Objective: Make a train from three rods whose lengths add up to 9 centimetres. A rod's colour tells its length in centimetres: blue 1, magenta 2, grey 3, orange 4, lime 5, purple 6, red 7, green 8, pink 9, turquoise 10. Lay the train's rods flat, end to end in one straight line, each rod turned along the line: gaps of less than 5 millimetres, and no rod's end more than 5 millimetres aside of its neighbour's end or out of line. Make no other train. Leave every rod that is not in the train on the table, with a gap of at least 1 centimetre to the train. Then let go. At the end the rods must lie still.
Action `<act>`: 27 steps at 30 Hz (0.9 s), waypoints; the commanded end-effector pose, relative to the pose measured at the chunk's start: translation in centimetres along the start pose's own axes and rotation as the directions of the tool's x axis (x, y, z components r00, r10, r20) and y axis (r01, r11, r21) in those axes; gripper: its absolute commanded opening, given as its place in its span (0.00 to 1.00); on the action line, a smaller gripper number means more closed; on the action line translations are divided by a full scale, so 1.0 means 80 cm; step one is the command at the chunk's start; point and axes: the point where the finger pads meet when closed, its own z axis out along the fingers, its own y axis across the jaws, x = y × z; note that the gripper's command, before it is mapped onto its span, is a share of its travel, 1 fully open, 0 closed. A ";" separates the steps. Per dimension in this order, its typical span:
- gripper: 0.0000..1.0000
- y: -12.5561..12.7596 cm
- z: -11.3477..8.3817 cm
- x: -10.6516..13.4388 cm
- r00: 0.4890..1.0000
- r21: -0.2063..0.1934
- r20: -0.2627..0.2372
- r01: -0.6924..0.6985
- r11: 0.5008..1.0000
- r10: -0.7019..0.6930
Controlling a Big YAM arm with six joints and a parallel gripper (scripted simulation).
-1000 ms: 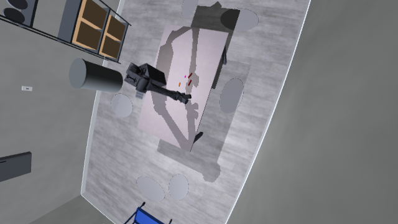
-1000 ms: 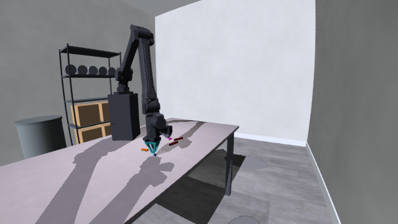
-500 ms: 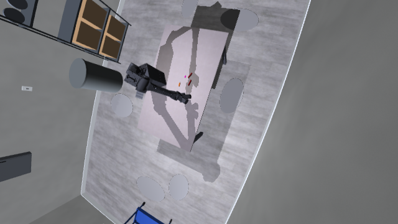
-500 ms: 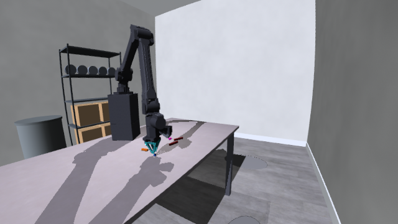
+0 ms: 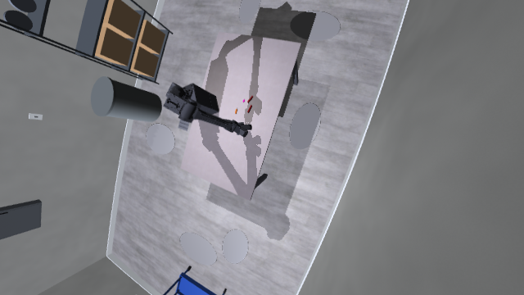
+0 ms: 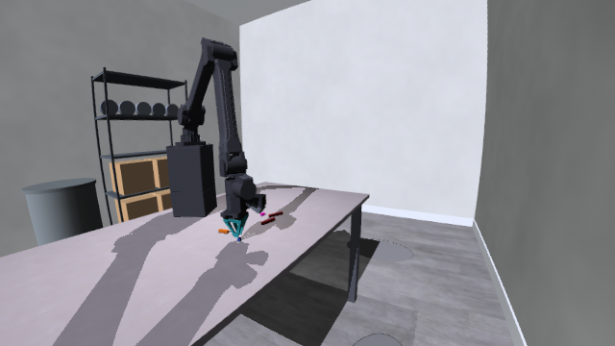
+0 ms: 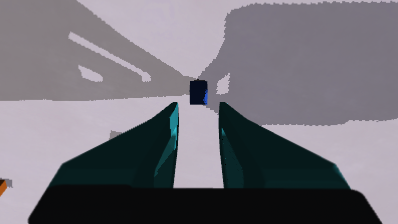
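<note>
My gripper (image 6: pixel 238 235) (image 7: pixel 198 111) points down at the table, its teal fingers partly open with nothing between them. The blue rod (image 6: pixel 239 239) (image 7: pixel 198 92) is just beyond the fingertips, in line with the gap, with space on both sides in the wrist view. An orange rod (image 5: pixel 236 111) (image 6: pixel 224 231) (image 7: pixel 2 188) lies apart from it, cut off at the wrist view's left edge. One red rod (image 5: pixel 250 109) (image 6: pixel 268 221) and another red rod (image 5: pixel 250 99) (image 6: pixel 276 213) lie near each other, apart. A small magenta rod (image 5: pixel 244 101) (image 6: pixel 262 214) lies beside them. The arm hides the blue rod in the top view.
The table (image 5: pixel 270 57) (image 6: pixel 288 255) carries the arm's dark shadows, which run around the blue rod and over the red rods' area. The arm's dark pedestal (image 6: pixel 189 183) stands at the table's edge. A grey barrel (image 5: pixel 137 100) (image 6: pixel 62 207) and shelves stand behind it.
</note>
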 end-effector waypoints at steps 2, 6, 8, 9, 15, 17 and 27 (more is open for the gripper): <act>0.23 -0.008 -0.005 0.000 1.000 0.009 0.018 -0.002 1.000 0.002; 0.23 -0.008 -0.005 0.000 1.000 0.009 0.018 -0.002 1.000 0.002; 0.23 -0.008 -0.005 0.000 1.000 0.009 0.018 -0.002 1.000 0.002; 0.23 -0.008 -0.005 0.000 1.000 0.009 0.018 -0.002 1.000 0.002; 0.23 -0.006 -0.001 0.002 1.000 0.006 0.014 -0.002 1.000 0.002; 0.23 -0.003 0.006 0.006 1.000 0.000 0.005 -0.002 1.000 0.002; 0.23 -0.012 0.015 -0.007 1.000 0.012 0.022 -0.002 1.000 0.002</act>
